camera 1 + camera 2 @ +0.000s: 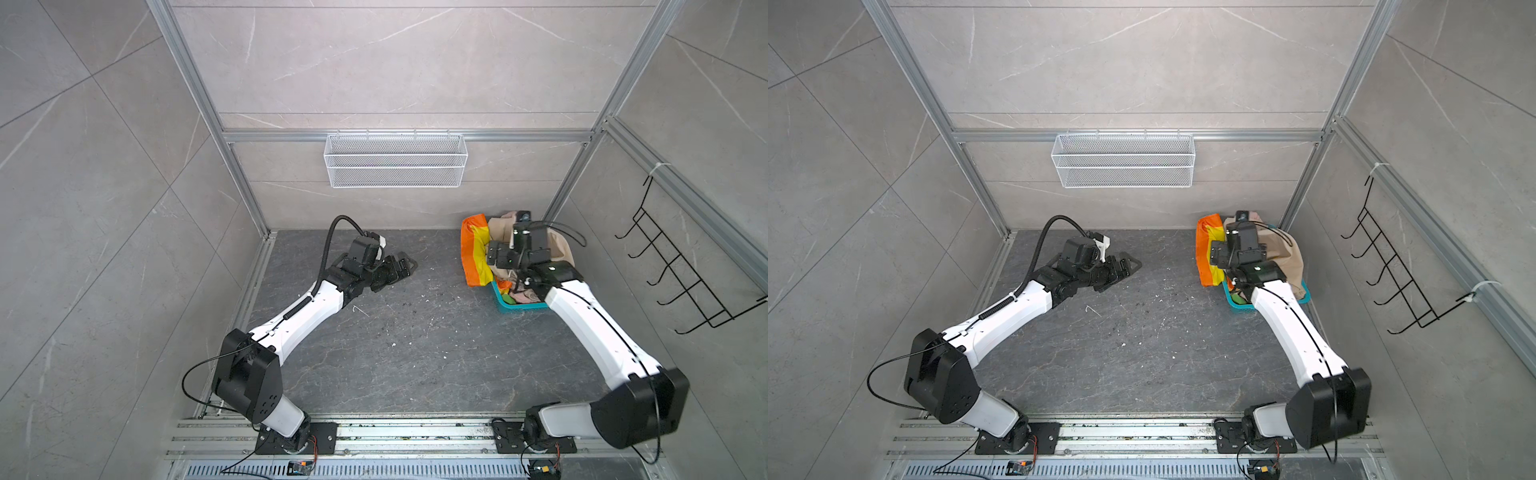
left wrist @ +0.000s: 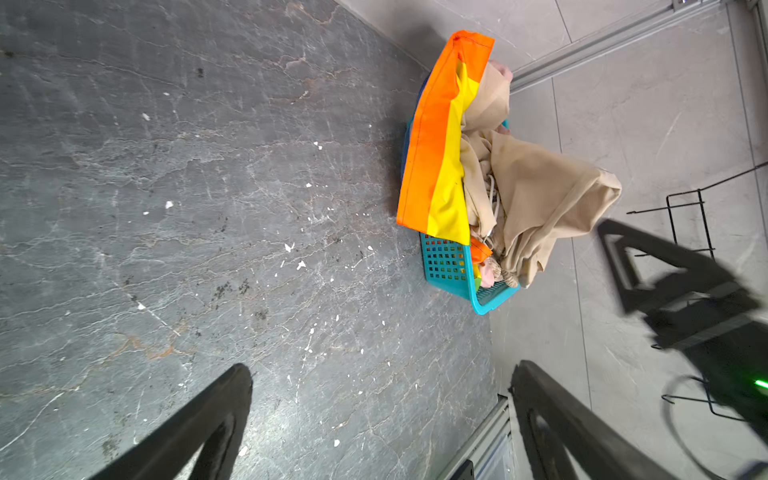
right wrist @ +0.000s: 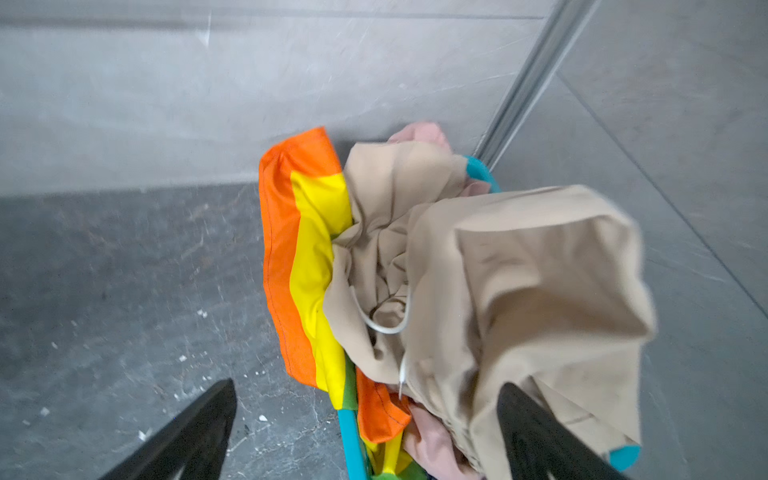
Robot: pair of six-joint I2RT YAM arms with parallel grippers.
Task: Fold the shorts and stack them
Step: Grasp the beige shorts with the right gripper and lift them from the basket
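While the beige shorts are lying heaped over the rainbow shorts and pink shorts in the teal basket at the far right, the right gripper is hovering just above them, jaws spread and empty, likely for a pick, and the left gripper is waiting, equally spread and empty, over the table to the left.

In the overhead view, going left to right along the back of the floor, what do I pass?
Left pincer → rainbow shorts → beige shorts → black wire rack on the side wall.

Rainbow-striped shorts and beige shorts spill over the teal basket.
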